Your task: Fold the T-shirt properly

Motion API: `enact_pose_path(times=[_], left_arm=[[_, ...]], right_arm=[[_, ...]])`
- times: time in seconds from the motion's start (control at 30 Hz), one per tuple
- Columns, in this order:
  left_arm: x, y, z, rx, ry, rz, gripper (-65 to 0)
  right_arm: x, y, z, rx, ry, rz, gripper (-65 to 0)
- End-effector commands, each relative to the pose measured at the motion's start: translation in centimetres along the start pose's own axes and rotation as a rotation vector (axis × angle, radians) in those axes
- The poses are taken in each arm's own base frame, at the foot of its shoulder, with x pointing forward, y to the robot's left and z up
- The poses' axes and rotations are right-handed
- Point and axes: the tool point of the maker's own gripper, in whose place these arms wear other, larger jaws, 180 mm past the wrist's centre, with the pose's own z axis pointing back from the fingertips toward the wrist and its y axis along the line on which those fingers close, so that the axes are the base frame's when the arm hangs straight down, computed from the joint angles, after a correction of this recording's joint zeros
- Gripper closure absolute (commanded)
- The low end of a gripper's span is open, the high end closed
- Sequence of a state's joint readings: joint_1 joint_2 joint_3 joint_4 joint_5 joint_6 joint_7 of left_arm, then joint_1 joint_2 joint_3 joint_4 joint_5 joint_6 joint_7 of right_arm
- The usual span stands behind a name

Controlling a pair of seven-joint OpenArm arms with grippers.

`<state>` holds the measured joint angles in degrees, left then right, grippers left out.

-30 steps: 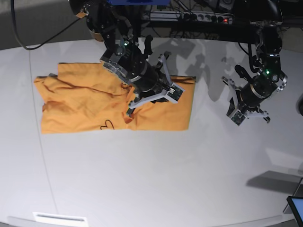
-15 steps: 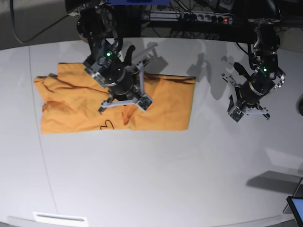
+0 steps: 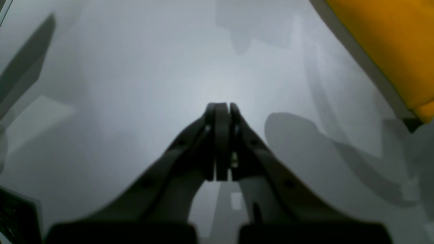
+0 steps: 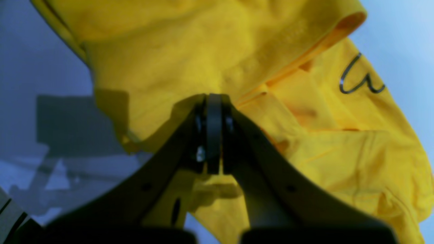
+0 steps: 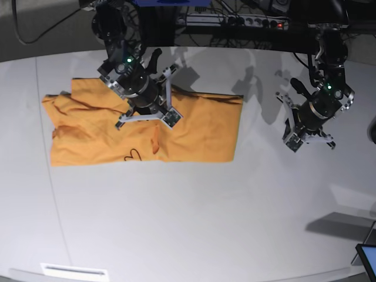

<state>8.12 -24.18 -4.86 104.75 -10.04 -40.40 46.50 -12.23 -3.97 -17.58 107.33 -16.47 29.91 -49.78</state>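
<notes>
the right gripper [image 5: 147, 119] hovers over the t-shirt [image 5: 88, 135], jaws closed on nothing. the left gripper [image 5: 310, 141], also closed empty, sits well apart; the shirt's long axis runs toward it

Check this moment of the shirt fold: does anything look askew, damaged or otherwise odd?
Yes. The T-shirt lies partly folded but untidy: its end at the base view's left is bunched and wrinkled, with uneven edges. A thin dark heart outline is printed on the cloth near its front edge. No damage shows. Both grippers are shut and hold nothing.
</notes>
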Motion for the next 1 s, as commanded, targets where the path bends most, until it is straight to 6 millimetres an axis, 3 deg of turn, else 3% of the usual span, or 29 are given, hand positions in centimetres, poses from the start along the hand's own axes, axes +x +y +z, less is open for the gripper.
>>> enact_pose_path(times=[0.0,0.17,0.3,0.47,0.63,0.97], left_arm=[[1.0,1.1,0.6,0.032,-0.034,-0.017,0.0],[0.8,0.9,0.6,0.028,-0.029,-0.016,0.0],[0.7,0.8,0.6,0.024,-0.028,-0.016,0.0],[0.7,0.7,0.6,0.023,-0.027,-0.015,0.0],[0.7,0.6,0.6,0.022,-0.028,-0.014,0.0],[0.7,0.6,0.6,0.022,-0.028,-0.014,0.0]], right_arm=[[2.4,-1.3,0.8,-0.036,-0.08,-0.002,-0.1],[4.7,-2.7,2.1,-0.084,-0.147,0.015,-0.1],[5.4,-3.3,2.3,-0.098,-0.145,0.023,-0.1],[7.6,-1.3,2.2,-0.053,-0.186,0.09,-0.1],[9.7,-0.6,2.1,-0.038,-0.225,0.148,-0.4],[10.1,-1.7,0.4,-0.042,-0.2,0.168,-5.4]])
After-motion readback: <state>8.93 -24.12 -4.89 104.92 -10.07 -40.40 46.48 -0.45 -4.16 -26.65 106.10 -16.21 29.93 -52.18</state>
